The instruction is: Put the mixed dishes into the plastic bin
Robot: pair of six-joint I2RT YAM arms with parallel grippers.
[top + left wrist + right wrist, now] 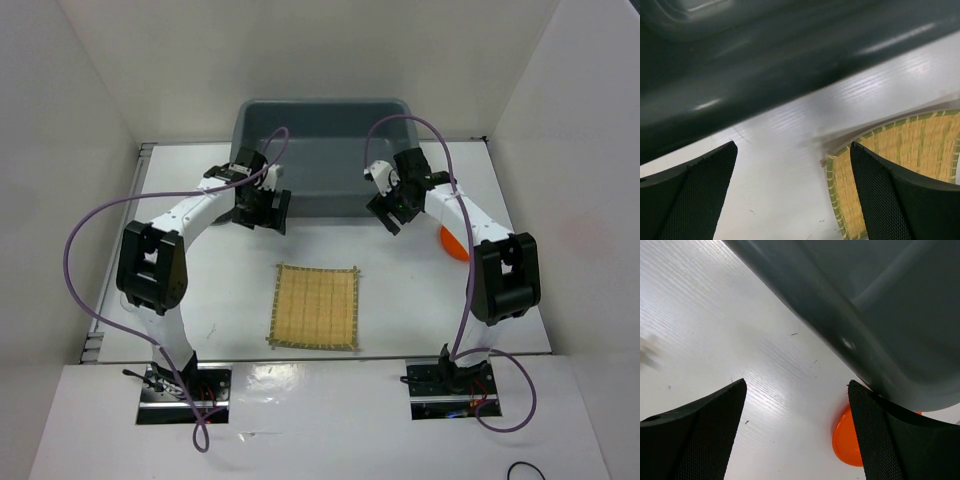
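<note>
Left gripper (264, 212) and right gripper (387, 214) both wide open, empty. Mat (315, 306), lower centre: probably light and floppy, so pinch an edge. Orange plate (452, 244), right of centre near the bin (322, 112): likely stiff and slick, so grip the rim.

A large rectangular dark grey plastic bin (325, 150) sits far and central on the white table (220, 280), with the left gripper (265, 220) and right gripper (386, 216) at its near wall, a square tan woven bamboo mat (315, 306) nearer, and a small orange plate (452, 244) half-hidden on the right.
</note>
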